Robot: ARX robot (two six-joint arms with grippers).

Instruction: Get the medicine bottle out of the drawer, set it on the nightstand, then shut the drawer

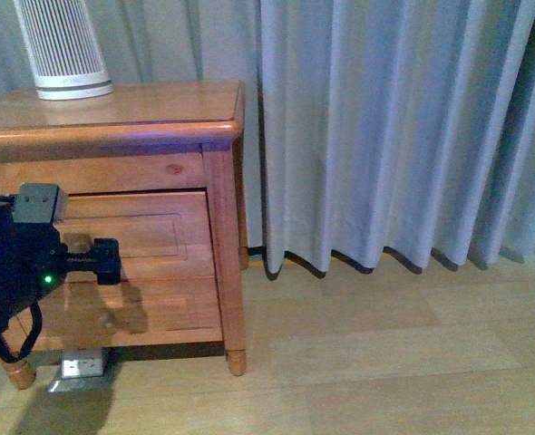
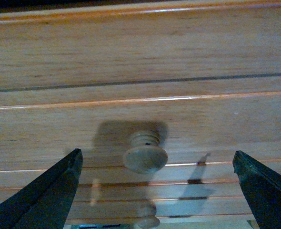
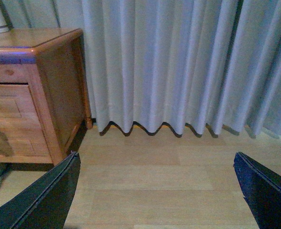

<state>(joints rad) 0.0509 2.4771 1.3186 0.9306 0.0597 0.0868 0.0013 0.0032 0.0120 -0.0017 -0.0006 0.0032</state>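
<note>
Left hand [image 2: 155, 153] spread wide at the drawer [image 1: 150, 231] knob [image 2: 145, 153].
Its fingers [image 2: 59, 186] stand either side of the knob, clear of it. The drawer front looks shut, flush under the nightstand's [image 1: 141, 104] top edge. The right hand [image 3: 155, 157] is also spread, over the floor [image 3: 169, 181] and facing the curtain [image 1: 385, 127]. A ribbed device [image 1: 63, 45] stands at the top's back edge.
</note>
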